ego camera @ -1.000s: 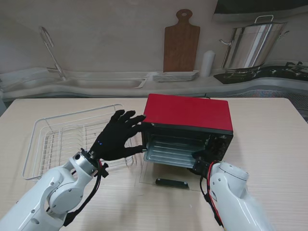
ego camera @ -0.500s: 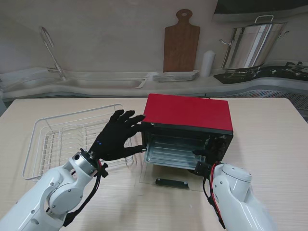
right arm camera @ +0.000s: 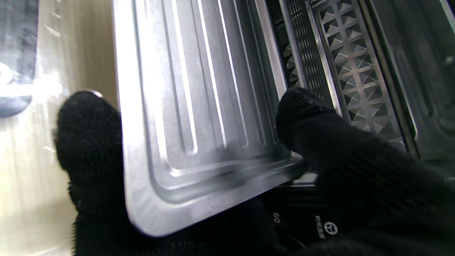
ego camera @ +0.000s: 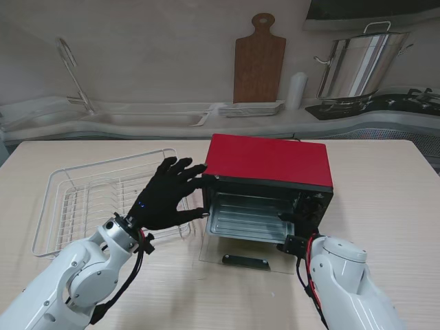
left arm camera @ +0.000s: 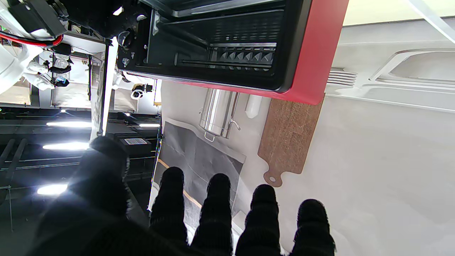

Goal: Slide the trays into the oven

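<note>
One tray [right arm camera: 199,117] partly inside oven [ego camera: 268,180], door down | left hand [ego camera: 167,196]: fingers spread, in the air near oven's left side, holding nothing | right hand [right arm camera: 249,199]: pinching tray's near corner at oven mouth

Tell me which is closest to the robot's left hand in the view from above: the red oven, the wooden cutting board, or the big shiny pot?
Measured from the left hand:
1. Red oven: right beside its fingertips, on its right.
2. Wooden cutting board: far back, leaning on the wall.
3. Big shiny pot: farthest, back right on the stove.
</note>
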Controlling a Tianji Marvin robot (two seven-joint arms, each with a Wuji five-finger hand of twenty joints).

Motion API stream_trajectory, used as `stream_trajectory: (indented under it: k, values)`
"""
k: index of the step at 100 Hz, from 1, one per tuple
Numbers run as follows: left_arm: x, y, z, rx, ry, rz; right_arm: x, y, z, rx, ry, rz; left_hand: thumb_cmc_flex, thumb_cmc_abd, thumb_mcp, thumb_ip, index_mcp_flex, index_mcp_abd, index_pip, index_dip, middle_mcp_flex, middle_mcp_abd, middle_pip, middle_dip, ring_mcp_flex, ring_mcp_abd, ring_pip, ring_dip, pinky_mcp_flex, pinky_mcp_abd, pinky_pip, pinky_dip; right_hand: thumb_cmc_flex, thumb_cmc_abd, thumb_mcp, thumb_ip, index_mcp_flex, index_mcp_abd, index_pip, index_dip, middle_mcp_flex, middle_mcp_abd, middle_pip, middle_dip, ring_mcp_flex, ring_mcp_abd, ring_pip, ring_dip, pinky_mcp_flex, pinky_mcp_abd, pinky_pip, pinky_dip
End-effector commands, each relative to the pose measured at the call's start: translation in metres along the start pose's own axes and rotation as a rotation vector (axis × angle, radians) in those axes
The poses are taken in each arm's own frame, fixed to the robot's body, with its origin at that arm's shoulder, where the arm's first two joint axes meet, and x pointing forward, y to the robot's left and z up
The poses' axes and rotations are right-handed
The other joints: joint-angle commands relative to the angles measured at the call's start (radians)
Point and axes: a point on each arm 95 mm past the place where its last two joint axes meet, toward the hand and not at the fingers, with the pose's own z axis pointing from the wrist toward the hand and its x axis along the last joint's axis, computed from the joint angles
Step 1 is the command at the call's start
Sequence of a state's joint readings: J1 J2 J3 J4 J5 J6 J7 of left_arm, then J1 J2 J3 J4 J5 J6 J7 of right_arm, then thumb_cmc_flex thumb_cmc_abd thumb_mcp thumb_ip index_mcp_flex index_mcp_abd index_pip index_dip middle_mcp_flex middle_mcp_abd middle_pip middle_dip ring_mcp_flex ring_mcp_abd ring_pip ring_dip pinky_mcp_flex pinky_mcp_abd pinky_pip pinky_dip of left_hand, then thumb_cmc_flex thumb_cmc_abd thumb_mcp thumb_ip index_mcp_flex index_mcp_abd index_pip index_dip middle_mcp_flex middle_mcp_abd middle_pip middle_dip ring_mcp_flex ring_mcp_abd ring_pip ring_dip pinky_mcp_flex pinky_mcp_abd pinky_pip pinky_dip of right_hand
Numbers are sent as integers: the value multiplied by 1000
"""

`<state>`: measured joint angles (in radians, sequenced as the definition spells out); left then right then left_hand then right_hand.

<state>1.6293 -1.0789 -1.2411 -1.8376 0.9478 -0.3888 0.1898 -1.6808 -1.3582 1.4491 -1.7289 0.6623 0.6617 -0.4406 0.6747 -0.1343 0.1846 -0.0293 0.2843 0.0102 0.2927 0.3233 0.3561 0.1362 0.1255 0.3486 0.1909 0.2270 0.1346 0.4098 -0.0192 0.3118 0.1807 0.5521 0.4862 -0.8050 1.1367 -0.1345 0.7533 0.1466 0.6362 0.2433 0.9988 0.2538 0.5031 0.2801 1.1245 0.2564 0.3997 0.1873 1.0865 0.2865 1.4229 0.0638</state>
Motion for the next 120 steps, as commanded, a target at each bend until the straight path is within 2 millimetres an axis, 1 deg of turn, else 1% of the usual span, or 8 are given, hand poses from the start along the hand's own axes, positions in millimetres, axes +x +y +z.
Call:
stream_trajectory:
  k: [1, 21, 25, 45, 78, 104, 120]
  values:
    - [4, 0, 0, -7, 4, -6, -21, 10, 4, -21, -53, -9, -12, 33, -12, 35, -6, -1, 7, 13, -2, -23, 4, -19, -23, -23, -14, -12, -14, -22, -47, -13, -26, -1, -46, 24, -17, -14, -1, 18, 13, -9, 10, -5, 61, 46, 30, 13, -49, 209, 86, 31]
    - [4, 0, 1, -4, 3, -5, -23, 15, 2, -17, -54, -13, -11, 32, -12, 35, -5, 1, 7, 13, -2, -23, 3, -20, -23, -22, -14, -12, -14, -23, -48, -13, -34, 6, -58, 25, -14, -3, -10, 16, 22, -2, 13, -5, 75, 48, 46, 12, -41, 193, 111, 54]
    - [4, 0, 1, -5, 4, -5, -23, 16, 2, -18, -53, -13, -11, 32, -12, 35, -6, 1, 7, 13, -2, -21, 4, -20, -23, -22, -14, -12, -14, -22, -48, -13, -36, 6, -61, 25, -15, -3, -13, 15, 21, -3, 11, -5, 73, 55, 45, 11, -41, 195, 111, 56]
    - [5, 1, 1, -6, 4, -6, -24, 20, -1, -18, -43, -26, -11, 33, -12, 35, -5, 0, 7, 13, 0, -22, 4, -19, -22, -22, -14, -12, -14, -22, -48, -13, -51, 23, -85, 26, -27, -7, -25, 11, 5, -6, 3, -8, 77, 54, 51, 7, -38, 198, 117, 69]
    - [6, 1, 1, -4, 6, -6, -26, 25, -3, -24, -36, -50, -11, 32, -12, 35, -5, 0, 7, 13, 0, -22, 4, -19, -22, -22, -14, -12, -13, -22, -47, -13, -46, 42, -104, 33, -33, -3, -30, 10, -10, 0, 12, -2, 75, 68, 57, 5, -35, 198, 126, 85]
    - [7, 2, 0, -2, 7, -7, -29, 32, -7, -33, -19, -61, -12, 33, -13, 35, -4, 0, 8, 13, -1, -22, 4, -19, -21, -21, -14, -12, -14, -21, -47, -13, -43, 57, -116, 39, -39, -3, -33, 9, -22, 2, 15, 0, 71, 68, 56, 2, -35, 200, 124, 92]
    - [8, 2, 0, -2, 8, -10, -30, 34, -11, -33, -3, -56, -13, 33, -13, 35, -5, -1, 7, 13, 0, -23, 4, -19, -21, -21, -13, -12, -13, -21, -47, -13, -41, 59, -117, 40, -31, -7, -31, 10, -14, -4, 20, 1, 76, 67, 60, 2, -33, 196, 127, 96]
